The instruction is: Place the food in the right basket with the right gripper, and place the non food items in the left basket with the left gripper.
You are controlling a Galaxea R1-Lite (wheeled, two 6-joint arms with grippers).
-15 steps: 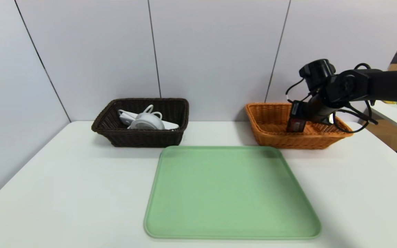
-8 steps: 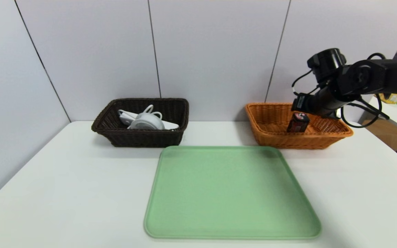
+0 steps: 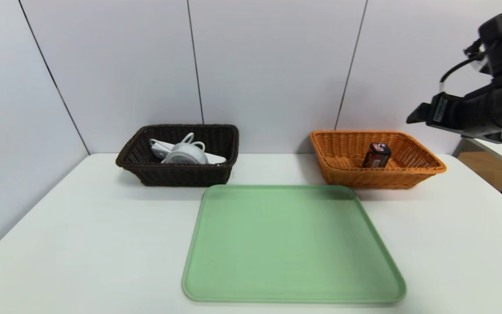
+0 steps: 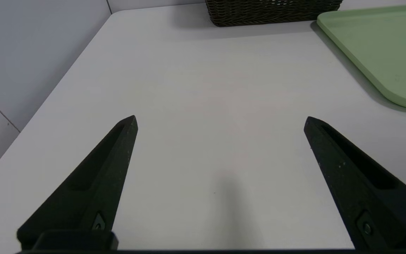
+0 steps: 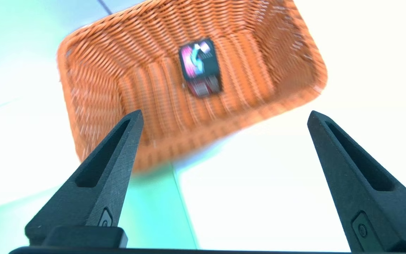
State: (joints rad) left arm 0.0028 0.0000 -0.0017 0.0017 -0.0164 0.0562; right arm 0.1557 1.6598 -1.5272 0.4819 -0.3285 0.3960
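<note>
The food, a small dark carton (image 3: 376, 155) (image 5: 200, 67), stands alone inside the orange right basket (image 3: 336, 172) (image 5: 97, 81). High above and to the right of that basket hangs my right gripper (image 3: 414, 117) (image 5: 224, 118), open and empty. The white power strip (image 3: 158, 148) and the round white tub (image 3: 186, 154) lie in the dark brown left basket (image 3: 177, 174) (image 4: 270, 14). My left gripper (image 4: 220, 121) is open over bare table near the front left, with nothing between its fingers; it is out of the head view.
A large green tray (image 3: 292, 244) (image 4: 382, 46) lies bare on the white table (image 3: 81, 244) in front of both baskets. Grey wall panels stand right behind the baskets. A side desk (image 3: 501, 150) shows at the far right.
My right gripper opened, let go of the carton in the orange basket, then rose and pulled back to the right. The carton stays standing in the basket.
</note>
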